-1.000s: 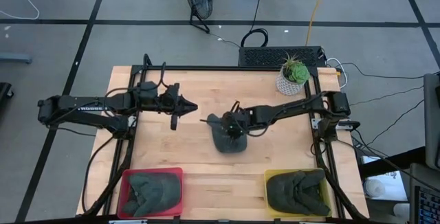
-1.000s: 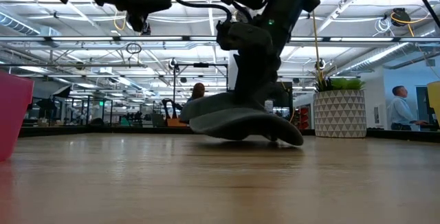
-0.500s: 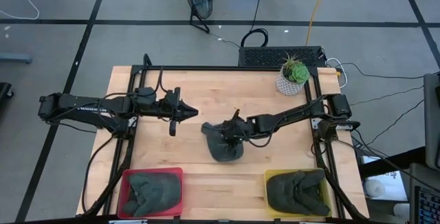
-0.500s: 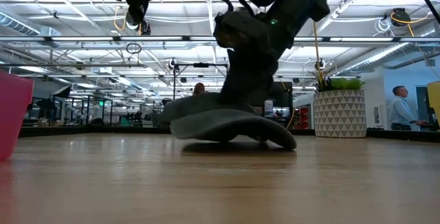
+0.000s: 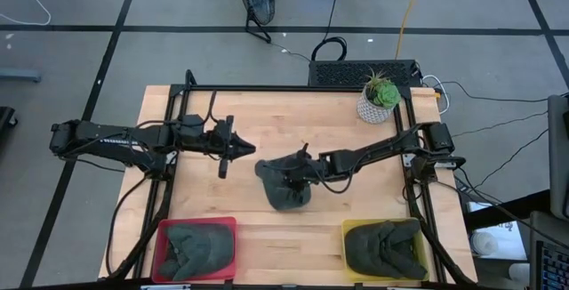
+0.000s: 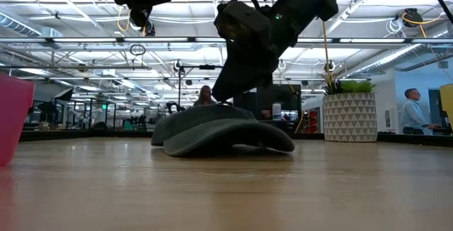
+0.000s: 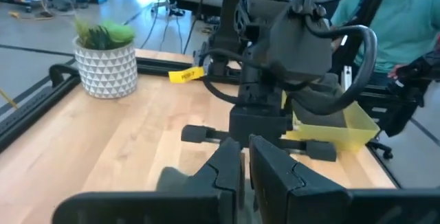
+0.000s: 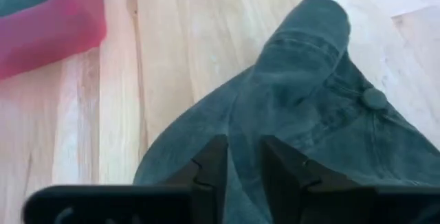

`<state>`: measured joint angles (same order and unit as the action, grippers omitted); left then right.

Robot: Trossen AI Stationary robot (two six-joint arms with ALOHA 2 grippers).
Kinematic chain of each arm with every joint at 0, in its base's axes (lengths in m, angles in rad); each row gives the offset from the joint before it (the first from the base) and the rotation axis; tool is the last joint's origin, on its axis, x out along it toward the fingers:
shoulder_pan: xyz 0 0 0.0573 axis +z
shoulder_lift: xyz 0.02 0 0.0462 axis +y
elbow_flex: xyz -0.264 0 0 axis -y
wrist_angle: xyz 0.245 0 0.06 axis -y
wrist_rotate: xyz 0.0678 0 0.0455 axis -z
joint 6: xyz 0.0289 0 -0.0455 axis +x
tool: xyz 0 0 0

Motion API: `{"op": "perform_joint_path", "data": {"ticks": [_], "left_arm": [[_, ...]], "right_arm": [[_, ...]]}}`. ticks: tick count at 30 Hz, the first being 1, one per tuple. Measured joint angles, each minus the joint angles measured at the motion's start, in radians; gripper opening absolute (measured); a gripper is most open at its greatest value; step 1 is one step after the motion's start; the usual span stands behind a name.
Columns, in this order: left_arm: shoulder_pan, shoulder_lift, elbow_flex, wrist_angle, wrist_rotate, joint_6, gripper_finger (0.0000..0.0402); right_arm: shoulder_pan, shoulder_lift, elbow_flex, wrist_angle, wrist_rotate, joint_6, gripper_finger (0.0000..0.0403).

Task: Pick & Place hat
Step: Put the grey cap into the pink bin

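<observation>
Dark hat (image 5: 286, 186) lying flat on the wooden worktop (image 5: 267, 121) near its centre, viewed from above; the right tool (image 5: 298, 171) sits directly over the crown, its fingers (image 8: 206, 165) parted a little with cloth visible between them in the right wrist view, so whether they grip the fabric cannot be told. The left tool (image 5: 238, 146) hangs just left of the hat, apart from it, its fingers (image 7: 227, 165) drawn almost together on nothing. Likely fault from here: a thin pinch of soft cloth may slip out when lifted, or the brim may drag and fold against the wood; a sideways swing toward the left could also bring the two arms into contact, since they stand close. Open worktop lies toward the near edge, between the red bin (image 5: 196, 248) at near left and the yellow bin (image 5: 384, 248) at near right, each already holding dark hats. The potted plant (image 5: 380, 96) stands well clear at far right.
</observation>
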<state>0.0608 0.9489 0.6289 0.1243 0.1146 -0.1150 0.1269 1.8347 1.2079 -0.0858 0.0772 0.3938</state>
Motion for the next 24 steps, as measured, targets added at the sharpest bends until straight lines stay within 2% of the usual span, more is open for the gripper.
{"op": "perform_joint_path", "data": {"ticks": [5,8,11,13,17,21,24], "left_arm": [[0.000,-0.016,0.000,0.004,0.062,-0.003,0.0037],[0.000,-0.055,0.000,-0.004,0.095,-0.011,0.0037],[0.000,-0.114,0.000,-0.024,0.095,-0.023,0.0037],[0.000,-0.157,0.000,-0.054,0.084,-0.028,0.0037],[-0.026,-0.205,0.001,-0.151,0.038,-0.100,0.0037],[-0.096,-0.192,0.001,-0.223,-0.088,-0.149,0.0037],[-0.153,-0.165,0.001,-0.283,-0.134,-0.213,0.0037]], "right_arm": [[0.009,0.000,0.000,0.029,-0.001,-0.046,0.0100],[0.027,0.000,-0.001,0.171,-0.034,-0.081,0.0115],[0.061,0.016,-0.005,0.364,-0.048,-0.106,0.0120],[0.076,0.038,-0.005,0.425,-0.054,-0.127,0.0118],[0.085,0.035,-0.010,0.355,-0.050,-0.173,0.0107],[0.083,-0.023,-0.007,0.249,-0.045,-0.201,0.0097],[0.083,-0.077,-0.018,0.155,-0.010,-0.241,0.0092]]}}
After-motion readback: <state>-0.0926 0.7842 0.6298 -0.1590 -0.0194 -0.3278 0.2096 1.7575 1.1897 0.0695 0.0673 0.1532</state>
